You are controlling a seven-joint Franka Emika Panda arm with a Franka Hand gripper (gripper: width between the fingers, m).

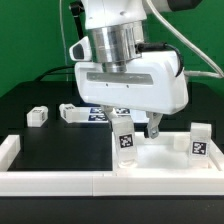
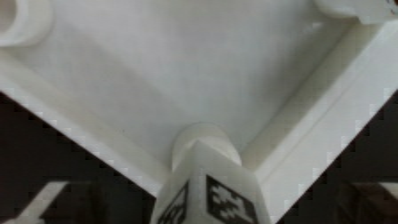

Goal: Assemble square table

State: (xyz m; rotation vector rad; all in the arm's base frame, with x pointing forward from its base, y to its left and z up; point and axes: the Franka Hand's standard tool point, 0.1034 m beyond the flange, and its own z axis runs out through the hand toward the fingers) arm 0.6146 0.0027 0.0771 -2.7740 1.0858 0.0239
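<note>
My claw stands open and holds nothing; the upright leg lies directly beneath it, between the jaws and clear of both, long axis vertical, at a corner of the square table top.

No lettering reads anywhere; the legs bear only black-and-white tags.

Smooth matt white plastic of square table slab, same plastic on leg, flat printed black-and-white tag on leg face, matt black tabletop, smooth white border rail, silvery satin metal on arm
</note>
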